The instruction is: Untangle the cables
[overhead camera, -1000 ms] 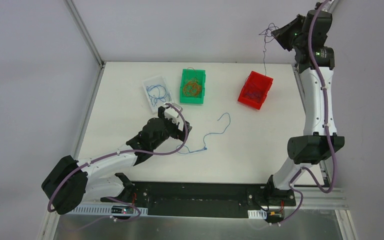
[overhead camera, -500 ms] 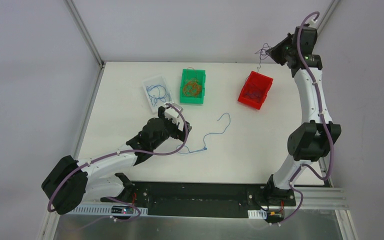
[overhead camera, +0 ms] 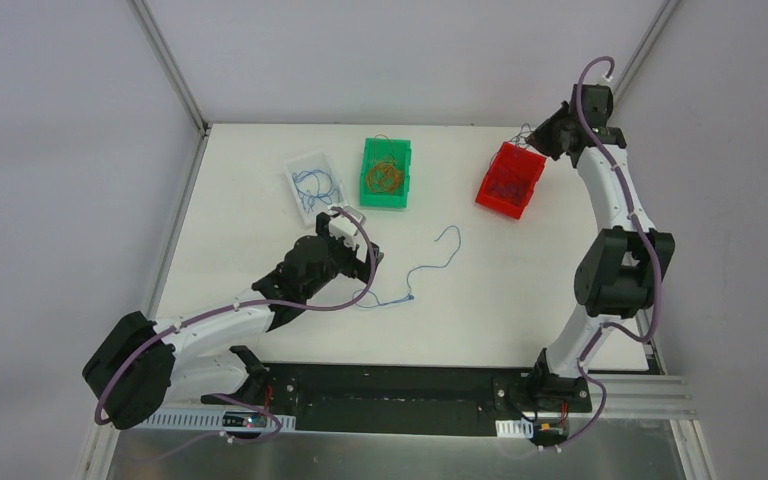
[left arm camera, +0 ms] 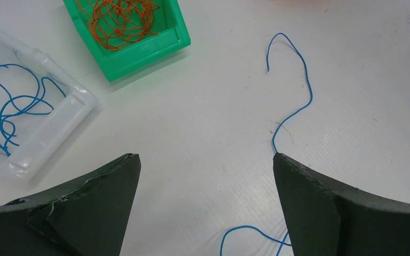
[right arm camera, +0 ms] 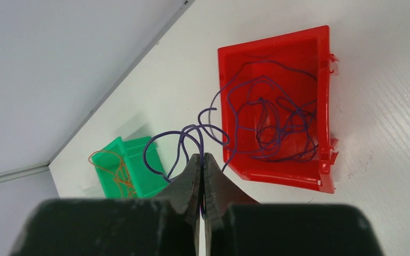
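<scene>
My right gripper [right arm camera: 202, 156] [overhead camera: 543, 137] is shut on a dark purple cable [right arm camera: 208, 125] just above the red bin [right arm camera: 320, 178] [overhead camera: 509, 180]. Most of that cable lies coiled inside the bin. A loose blue cable [overhead camera: 430, 262] [left arm camera: 299, 101] lies on the table's middle. My left gripper [left arm camera: 205, 165] [overhead camera: 368, 262] stands open low over the table at the blue cable's near end, nothing between its fingers. Orange cables [left arm camera: 120, 21] [overhead camera: 385, 176] fill the green bin [overhead camera: 387, 193]. More blue cables [left arm camera: 8, 112] [overhead camera: 314, 185] lie in the clear tray [overhead camera: 301, 202].
The three containers stand in a row along the far part of the white table [overhead camera: 520, 290]. A metal frame post [overhead camera: 170, 65] rises at the back left corner, and another runs at the back right.
My right arm has come down from high above the table to just over the red bin, lowering the purple cable into it. The left arm has not moved.
</scene>
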Robot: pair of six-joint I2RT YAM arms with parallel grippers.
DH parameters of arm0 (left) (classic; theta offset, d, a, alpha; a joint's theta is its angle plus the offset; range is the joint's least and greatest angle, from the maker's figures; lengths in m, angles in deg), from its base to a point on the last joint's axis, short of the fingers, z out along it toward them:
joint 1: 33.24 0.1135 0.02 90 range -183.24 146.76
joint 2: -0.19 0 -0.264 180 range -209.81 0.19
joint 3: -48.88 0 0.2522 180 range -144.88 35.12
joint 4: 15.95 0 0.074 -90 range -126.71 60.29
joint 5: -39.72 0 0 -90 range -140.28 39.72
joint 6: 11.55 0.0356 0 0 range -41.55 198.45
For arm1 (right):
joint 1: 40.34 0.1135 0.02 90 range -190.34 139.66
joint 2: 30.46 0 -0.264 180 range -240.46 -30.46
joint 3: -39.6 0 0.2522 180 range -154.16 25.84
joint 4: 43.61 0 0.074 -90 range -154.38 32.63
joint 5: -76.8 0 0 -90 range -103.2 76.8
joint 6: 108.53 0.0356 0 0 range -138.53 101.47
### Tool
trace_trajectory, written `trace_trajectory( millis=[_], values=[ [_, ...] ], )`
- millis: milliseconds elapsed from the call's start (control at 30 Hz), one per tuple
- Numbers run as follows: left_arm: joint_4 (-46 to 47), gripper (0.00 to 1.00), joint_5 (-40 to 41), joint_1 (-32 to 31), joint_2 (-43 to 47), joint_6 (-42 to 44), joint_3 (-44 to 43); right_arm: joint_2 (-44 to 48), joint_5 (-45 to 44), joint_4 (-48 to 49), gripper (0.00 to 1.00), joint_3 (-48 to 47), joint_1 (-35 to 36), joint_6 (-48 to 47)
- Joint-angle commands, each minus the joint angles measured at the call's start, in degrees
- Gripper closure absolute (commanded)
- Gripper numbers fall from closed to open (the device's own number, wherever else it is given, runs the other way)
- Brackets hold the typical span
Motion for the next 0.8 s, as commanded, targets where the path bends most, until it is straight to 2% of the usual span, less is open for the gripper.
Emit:
trace_trajectory(
  millis=[0,67,300,567,733,767],
  values=[
    [0.8,0.01,-0.7,0.5,1.3,0.9,0.5,-4.0,-3.5,0.7,1.00,1.0,-0.4,-1.7],
    [0.7,0.01,-0.9,0.5,1.1,1.0,0.3,-5.2,-4.5,0.7,1.00,2.0,-0.3,-2.0],
    [0.6,0.01,-1.3,0.4,0.8,0.9,0.0,-10.7,-18.0,-0.8,1.00,0.9,2.6,-7.3],
    [-0.3,0.01,-1.3,0.4,1.0,1.4,-0.2,-16.4,-18.6,-1.4,1.00,-0.1,4.1,-7.6],
    [-0.6,0.01,-1.4,0.4,1.3,1.5,-0.2,-16.8,-18.1,-1.7,1.00,-0.5,4.5,-7.3],
    [-0.6,0.01,-1.4,0.5,1.3,1.5,-0.1,-16.3,-17.9,-1.6,0.97,-0.3,4.6,-7.4]
  ],
)
